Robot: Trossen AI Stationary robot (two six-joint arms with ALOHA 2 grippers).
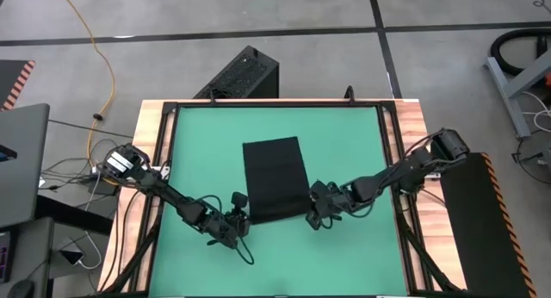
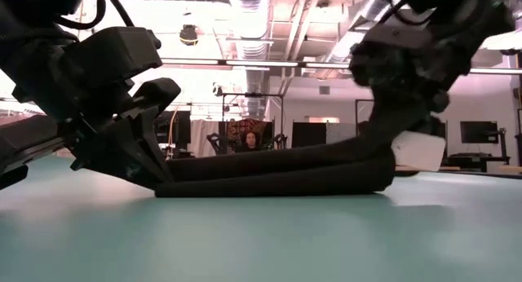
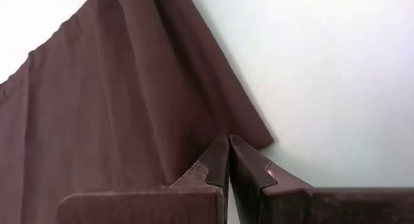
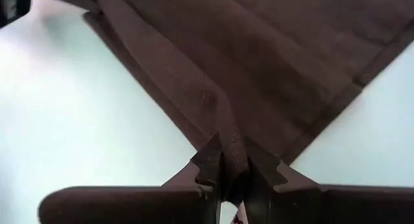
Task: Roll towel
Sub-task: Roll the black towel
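The black towel [image 1: 274, 177] lies on the green mat [image 1: 344, 143], its long sides running near to far. In the low view its near end [image 2: 277, 178] is doubled over into two thick layers. A white tag [image 2: 418, 150] sticks out at the near right corner. My left gripper [image 1: 244, 214] is shut at the towel's near left corner. My right gripper [image 1: 312, 210] is partly open at the near right corner. The cloth also shows in the left wrist view [image 3: 116, 88] and in the right wrist view [image 4: 259, 56]. My left gripper is shut on the towel's edge [image 3: 213, 141] right beside the near left corner [image 3: 266, 141], slanting down from the near left. The fingertips hide how many layers they hold. The corner sits low on the mat. My right gripper has a raised ridge of cloth [image 4: 228, 134] at the towel's near right corner between its two fingers, slanting down from the near right. One layer or several, I cannot tell. The cloth stays low over the mat.
A black box-shaped device with vents [image 1: 243, 74] stands on the floor beyond the table's far edge. A black frame [image 1: 151, 126] borders the mat. Cables and a laptop [image 1: 21, 160] lie to the left. Bare mat [image 1: 198, 143] lies on both sides of the towel.
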